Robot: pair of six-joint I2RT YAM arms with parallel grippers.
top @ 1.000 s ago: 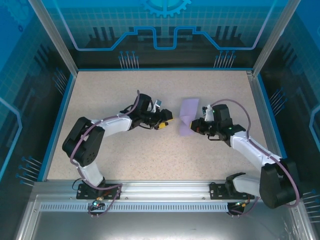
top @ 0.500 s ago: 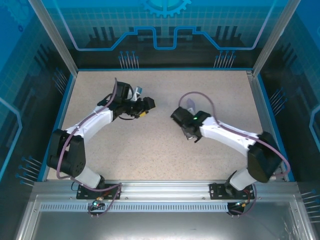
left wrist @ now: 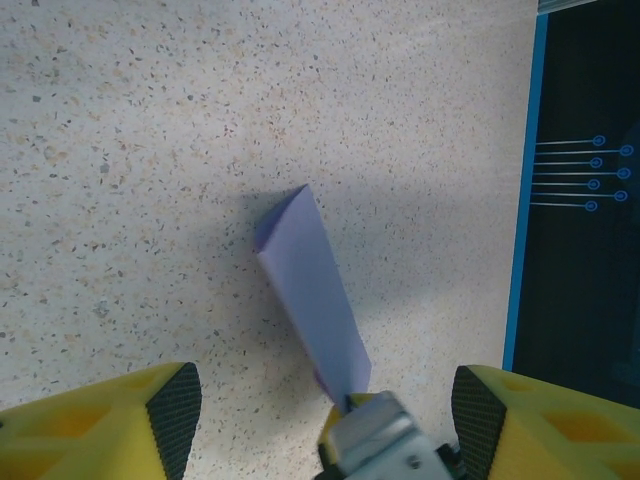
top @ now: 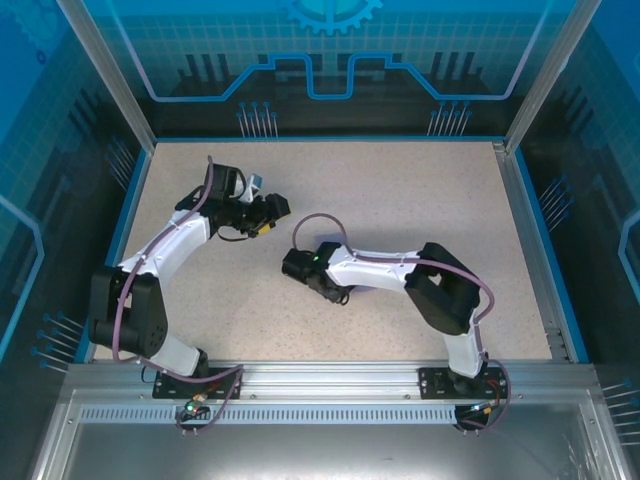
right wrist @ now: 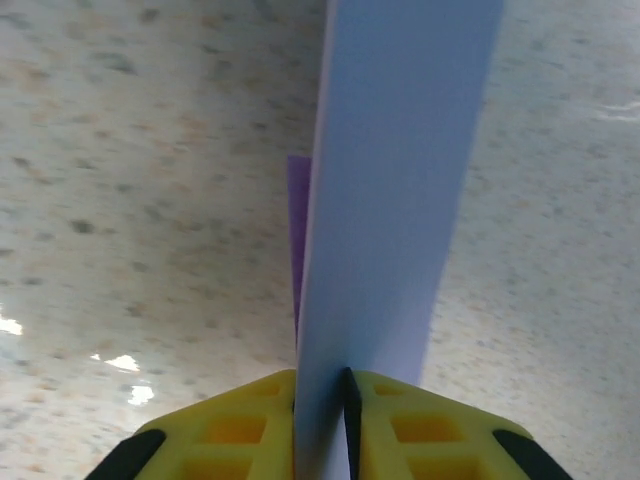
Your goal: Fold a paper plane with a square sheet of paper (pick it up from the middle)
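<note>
Two fingers of the right gripper (right wrist: pixel 320 385) pinch the folded lavender paper (right wrist: pixel 400 200) by one end, above the table (right wrist: pixel 120 150). The left gripper (left wrist: pixel 322 400) stands wide, apparently empty. Expect light, floppy, crease-prone stock; grip along the fold.

Bright light, soft shadow by folded paper (left wrist: pixel 312 290), blurry tabletop (right wrist: pixel 150 150)

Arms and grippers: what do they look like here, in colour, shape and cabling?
The left arm and right arm have white shells, black joints and a looping purple cable each. The left gripper and right gripper carry blocky yellow fingers with black pads; a green light glows on the right wrist.
</note>
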